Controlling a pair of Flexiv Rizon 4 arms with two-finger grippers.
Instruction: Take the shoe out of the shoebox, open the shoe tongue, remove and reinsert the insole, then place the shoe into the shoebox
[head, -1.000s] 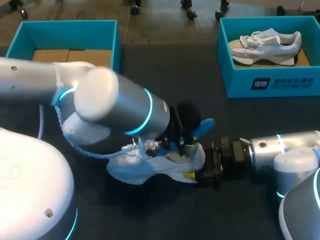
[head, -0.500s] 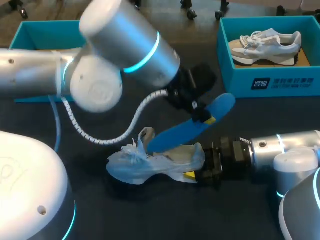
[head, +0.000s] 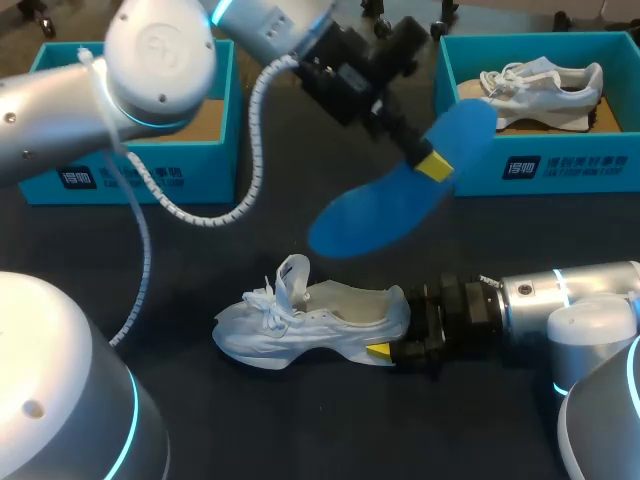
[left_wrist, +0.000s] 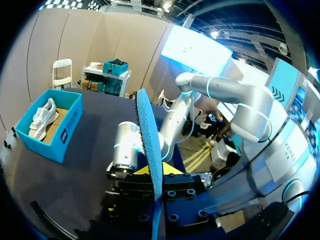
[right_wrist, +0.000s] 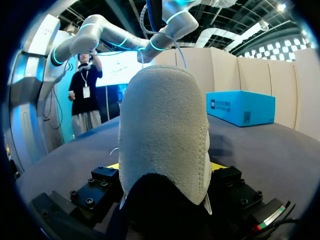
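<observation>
Both our grippers are closed on something. Our left gripper (head: 428, 163) pinches the blue insole (head: 400, 195) near one end, holding it tilted in the air above the table (head: 300, 420) and clear of the white shoe (head: 320, 322). Our right gripper (head: 388, 340) clamps the heel of that shoe, which rests on the table with its tongue (head: 292, 270) standing up. It lies well apart from the left shoebox (head: 150, 175) and the right shoebox (head: 530, 165), which holds a second shoe (head: 530, 90).
</observation>
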